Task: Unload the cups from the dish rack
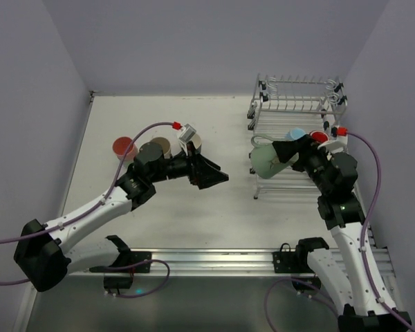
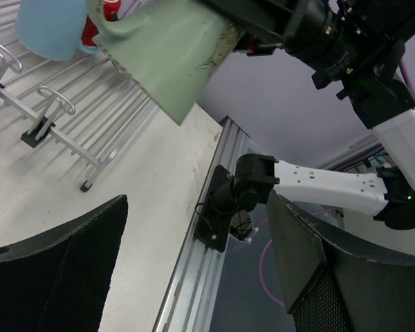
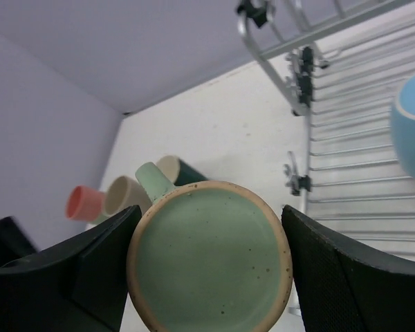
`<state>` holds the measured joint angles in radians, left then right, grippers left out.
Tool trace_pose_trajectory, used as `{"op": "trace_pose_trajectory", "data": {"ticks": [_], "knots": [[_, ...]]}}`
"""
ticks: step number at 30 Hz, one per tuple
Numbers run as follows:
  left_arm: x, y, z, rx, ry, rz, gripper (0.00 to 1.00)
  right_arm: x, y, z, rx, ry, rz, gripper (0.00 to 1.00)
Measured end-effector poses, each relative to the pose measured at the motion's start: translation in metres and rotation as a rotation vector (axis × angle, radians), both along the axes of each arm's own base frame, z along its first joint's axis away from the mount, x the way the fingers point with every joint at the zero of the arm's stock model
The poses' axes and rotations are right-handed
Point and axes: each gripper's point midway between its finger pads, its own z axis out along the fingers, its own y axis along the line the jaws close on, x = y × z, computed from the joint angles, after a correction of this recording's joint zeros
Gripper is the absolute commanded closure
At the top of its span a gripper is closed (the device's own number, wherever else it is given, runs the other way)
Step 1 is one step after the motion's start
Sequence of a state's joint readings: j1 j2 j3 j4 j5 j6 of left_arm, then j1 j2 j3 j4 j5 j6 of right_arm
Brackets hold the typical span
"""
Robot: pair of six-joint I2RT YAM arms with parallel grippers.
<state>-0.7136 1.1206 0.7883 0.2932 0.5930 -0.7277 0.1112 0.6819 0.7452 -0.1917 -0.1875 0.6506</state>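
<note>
Lavender-walled cell, white table [image 1: 214,117]: found the job partway through. Counted three cups already out on the left of the table, grouped close together: pink cup [image 1: 124,147], beige cup [image 1: 159,146], and a dark cup with a cream inside [image 3: 176,169]. Found the dish rack [image 1: 297,97] at far right, with a light blue cup [image 1: 297,133] and a red cup [image 1: 319,137] left in it. Saw no other cups in the rack from these views; couldn't rule them out.

Caught the right gripper [image 3: 207,266] clamped on a sage green mug [image 1: 268,162], one finger on either side of the body, at the rack's near left edge. Judged it lifted off the wires and not yet set down.

Read the mug's long axis as lying along the gripper's reach, roughly left-right across the table and tipped well off upright. Saw one round end facing straight back at the right wrist camera; couldn't tell mouth from base. Saw the handle [image 3: 152,181] sticking out toward the cups on the table.

Found the left gripper [image 1: 214,178] spread wide with nothing between the fingers, hovering over mid-table, aimed right toward the mug.

Judged what was left: set down the green mug, then fetch blue and red.
</note>
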Motion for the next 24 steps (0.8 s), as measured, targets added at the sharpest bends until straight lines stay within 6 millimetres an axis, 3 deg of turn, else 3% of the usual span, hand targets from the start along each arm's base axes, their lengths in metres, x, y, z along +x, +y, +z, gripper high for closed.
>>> {"op": "trace_pose_trajectory", "data": {"ticks": [4, 7, 13, 18, 24], "knots": [[0.002, -0.007, -0.008, -0.025, 0.029, 0.001, 0.13, -0.016, 0.024, 0.031, 0.126, -0.1, 0.126, 0.9], [0.0, -0.013, -0.008, -0.061, 0.039, -0.008, 0.13, -0.025, 0.04, 0.039, 0.196, -0.123, 0.213, 0.9], [-0.008, -0.033, -0.001, -0.128, 0.034, -0.053, 0.13, -0.033, 0.067, 0.033, 0.281, -0.094, 0.341, 0.9], [-0.01, -0.047, -0.006, -0.145, 0.072, -0.065, 0.15, -0.037, 0.085, 0.035, 0.329, -0.085, 0.405, 0.91], [-0.011, -0.052, 0.0, -0.202, 0.134, -0.045, 0.19, -0.036, 0.091, 0.031, 0.383, -0.085, 0.403, 0.92]]}}
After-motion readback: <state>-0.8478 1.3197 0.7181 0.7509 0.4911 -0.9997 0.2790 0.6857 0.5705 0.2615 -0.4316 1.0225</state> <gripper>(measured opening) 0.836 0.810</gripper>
